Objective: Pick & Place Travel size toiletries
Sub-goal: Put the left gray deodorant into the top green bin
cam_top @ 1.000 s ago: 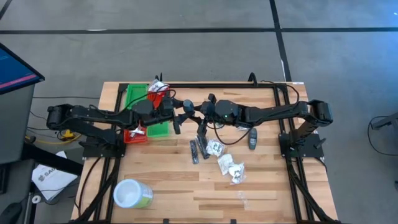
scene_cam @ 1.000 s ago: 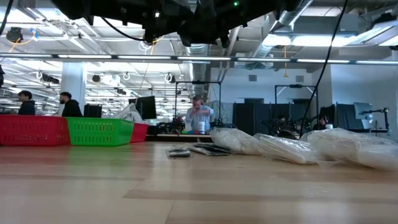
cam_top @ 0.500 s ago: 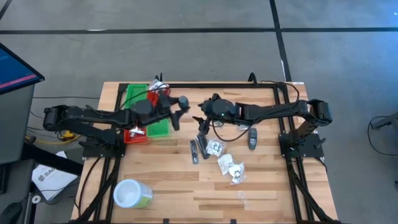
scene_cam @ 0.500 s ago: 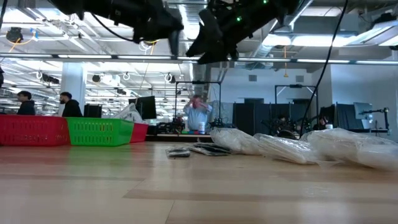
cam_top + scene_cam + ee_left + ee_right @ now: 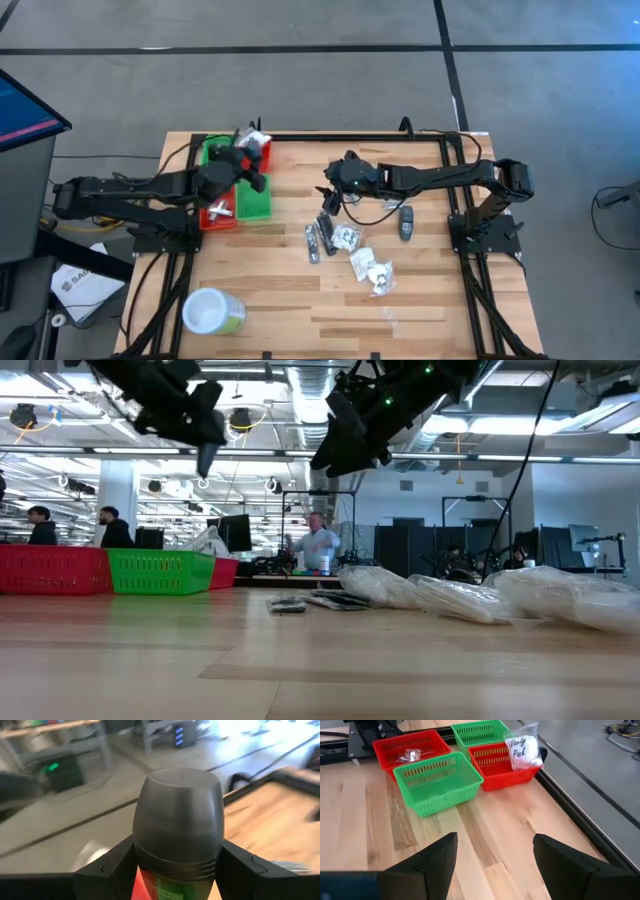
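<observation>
Your left gripper (image 5: 177, 870) has its jaws clamped on a dark grey mini bottle (image 5: 178, 820), up over the green bin (image 5: 252, 197) and red bins (image 5: 217, 214). Your right gripper (image 5: 492, 855) hangs mid-tabletop (image 5: 270, 290), jaws wide, nothing in them. The other toiletries (image 5: 345, 245) lie on the wood just beside it.

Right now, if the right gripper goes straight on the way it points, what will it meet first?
Probably the near green basket. The right gripper is open and empty, pointing across bare wood toward the baskets. The wood between looks free, and the red baskets lie behind. Its height is hard to judge, so it could pass above the rim.
</observation>
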You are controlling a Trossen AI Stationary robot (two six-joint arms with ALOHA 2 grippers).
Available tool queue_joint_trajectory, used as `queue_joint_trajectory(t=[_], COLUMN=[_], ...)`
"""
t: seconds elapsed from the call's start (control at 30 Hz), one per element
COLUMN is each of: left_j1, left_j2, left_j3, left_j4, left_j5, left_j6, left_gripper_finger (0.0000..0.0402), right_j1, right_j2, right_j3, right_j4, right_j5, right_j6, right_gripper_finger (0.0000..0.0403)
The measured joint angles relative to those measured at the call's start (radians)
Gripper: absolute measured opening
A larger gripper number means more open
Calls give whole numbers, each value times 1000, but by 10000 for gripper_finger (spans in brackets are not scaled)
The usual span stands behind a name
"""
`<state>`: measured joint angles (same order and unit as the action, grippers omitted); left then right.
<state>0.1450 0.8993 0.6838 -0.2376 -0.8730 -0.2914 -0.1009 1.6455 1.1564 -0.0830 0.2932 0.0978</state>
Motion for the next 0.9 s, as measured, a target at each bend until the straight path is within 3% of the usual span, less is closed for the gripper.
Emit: queue_joint_trajectory(t=[0.17, 0.43, 0.9], left_j1=[89, 275, 548], left_j2=[-16, 12, 197], left_j3=[0, 1, 0], left_j4=[-132, -228, -254], left_j5=[-7, 8, 171], left_j6=[-89, -108, -82], left_gripper_finger=[202, 202, 206], right_j1=[1, 1, 1], right_j2=[0, 0, 0], right_j3=[0, 0, 0], right_j4=[-3, -12, -17], right_j5=[0, -1, -4], right_j6=[0, 0, -1], right_gripper_finger=[237, 213, 178])
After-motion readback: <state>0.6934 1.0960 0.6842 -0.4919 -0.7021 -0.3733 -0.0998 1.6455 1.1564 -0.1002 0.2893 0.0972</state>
